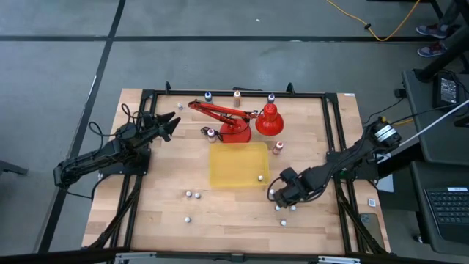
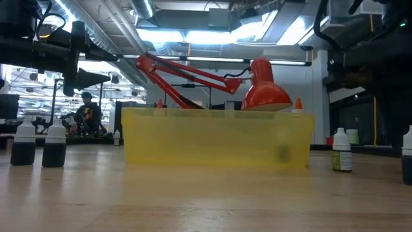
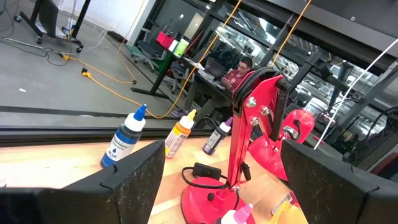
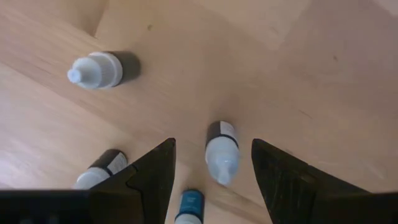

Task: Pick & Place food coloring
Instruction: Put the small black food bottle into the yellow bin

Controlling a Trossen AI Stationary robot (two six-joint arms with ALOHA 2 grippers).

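We hover our right gripper (image 4: 212, 171), fingers apart, over a small white-capped dark bottle (image 4: 221, 151) near the translucent yellow tray (image 1: 238, 165); next, descend and close.

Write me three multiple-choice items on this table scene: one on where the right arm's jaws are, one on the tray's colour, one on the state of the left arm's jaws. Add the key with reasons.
1. Where is the right gripper?
A. Over the lamp's base
B. Low over small bottles near the tray's corner
C. Off the table entirely

2. What colour is the tray?
A. Yellow
B. Blue
C. Black

3. How do the left gripper's jaws stand?
A. Shut on a bottle
B. Shut on the lamp's arm
C. Open, holding nothing

Key: B, the right wrist view looks down on a white-capped bottle between the parted jaws. A, the high and low views both show a translucent yellow tray. C, the left wrist view shows spread jaws with only the red lamp and bottles beyond.
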